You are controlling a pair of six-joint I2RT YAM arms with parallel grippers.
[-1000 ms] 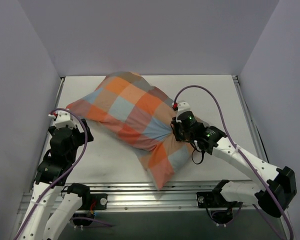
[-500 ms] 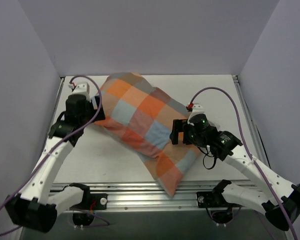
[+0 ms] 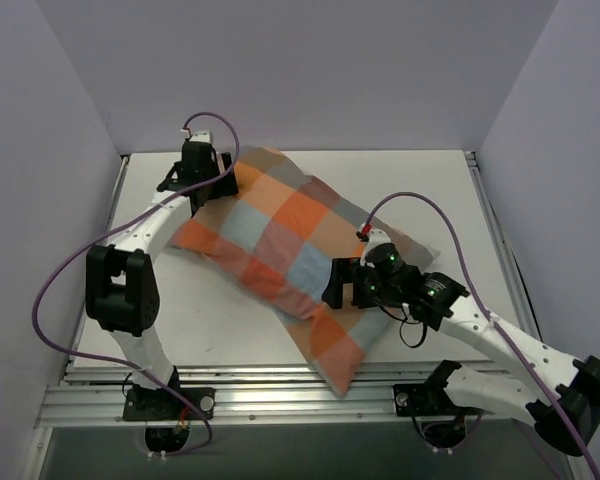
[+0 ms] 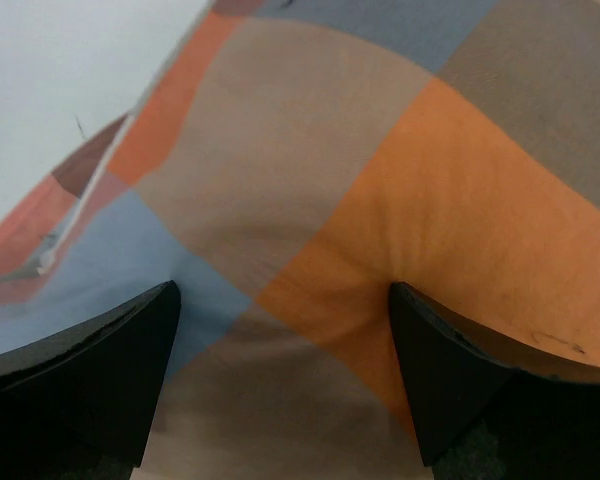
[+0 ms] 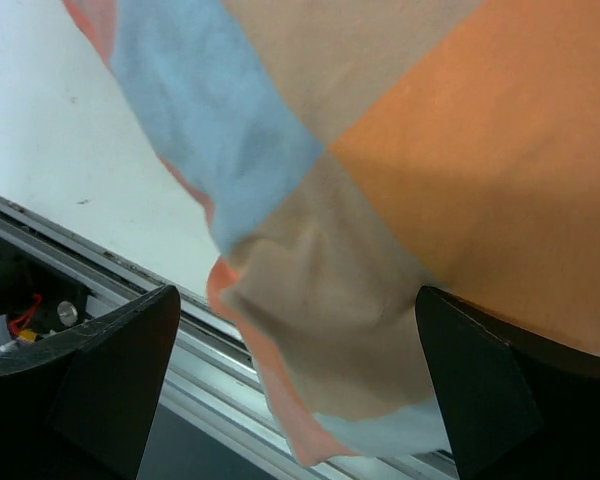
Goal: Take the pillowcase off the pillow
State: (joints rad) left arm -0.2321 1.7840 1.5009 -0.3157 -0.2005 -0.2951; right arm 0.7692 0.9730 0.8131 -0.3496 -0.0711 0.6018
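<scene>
Covering the whole pillow, pillowcase (image 3: 290,250) lies diagonally on counter (image 3: 430,185), no white showing: removal not begun, I'd judge. Left tool (image 3: 220,187) & right tool (image 3: 346,288) both gape over fabric, gripping nothing.

- Table (image 3: 460,200): white, flat and matt, it fills the floor of the booth from wall to wall. The left wrist view shows a few small dark specks on it.
- Back wall (image 3: 300,70): plain pale lilac, upright along the table's far edge.
- Left wall (image 3: 30,200) and right wall (image 3: 570,180): the same lilac, closing in the two sides.
- Rail (image 3: 280,395): ribbed silver metal along the table's near edge. In the right wrist view it lies just past the white edge.
- Strip (image 3: 492,230): narrower silver metal down the table's right edge.
- Red wire (image 5: 25,322): a small loop in the dark space below the rail.
</scene>
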